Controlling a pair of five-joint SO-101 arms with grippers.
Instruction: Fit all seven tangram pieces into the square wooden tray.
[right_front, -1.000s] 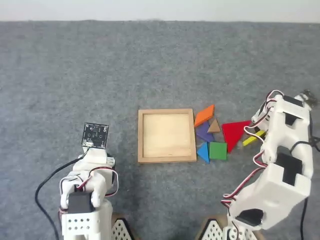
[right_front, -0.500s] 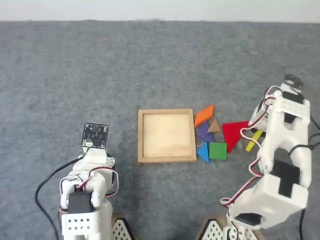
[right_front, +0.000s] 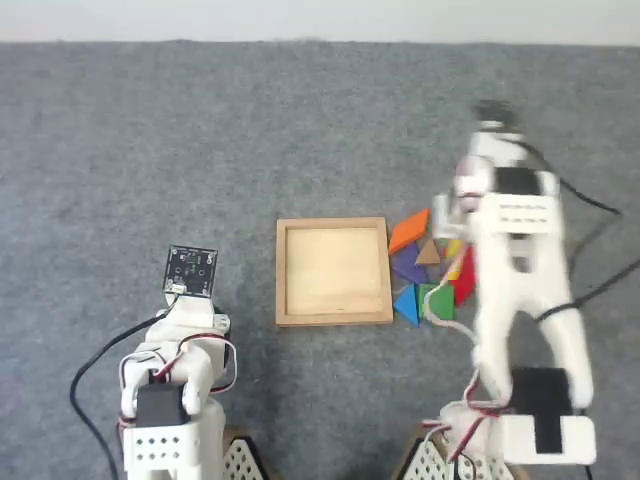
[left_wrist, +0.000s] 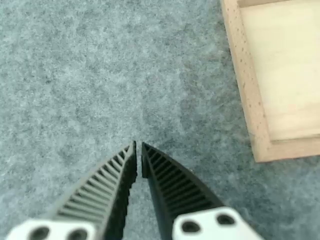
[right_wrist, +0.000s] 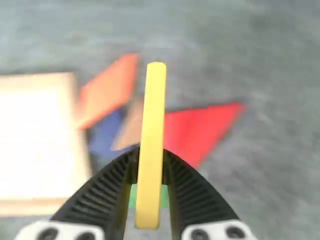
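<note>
The square wooden tray (right_front: 333, 320) lies mid-table with a bare floor; its corner (left_wrist: 260, 145) shows beside my left gripper (left_wrist: 138, 146), which is shut on nothing over the grey mat at the front left. My right gripper (right_wrist: 148, 150) is shut on the yellow piece (right_wrist: 151, 140), held on edge above the cluster right of the tray. There lie the orange piece (right_front: 408, 230), purple piece (right_front: 408, 266), brown triangle (right_front: 428, 252), blue triangle (right_front: 406, 303), green square (right_front: 432, 300) and red triangle (right_front: 463, 282), the last two partly hidden by the right arm (right_front: 515, 260).
The grey mat (right_front: 200, 140) covers the whole table, with open room behind and left of the tray. The left arm (right_front: 180, 340) sits at the front left, and both arm bases stand at the front edge.
My right arm has swung left from the table's right side to above the piece cluster, carrying the yellow piece with it. The left arm has not moved.
</note>
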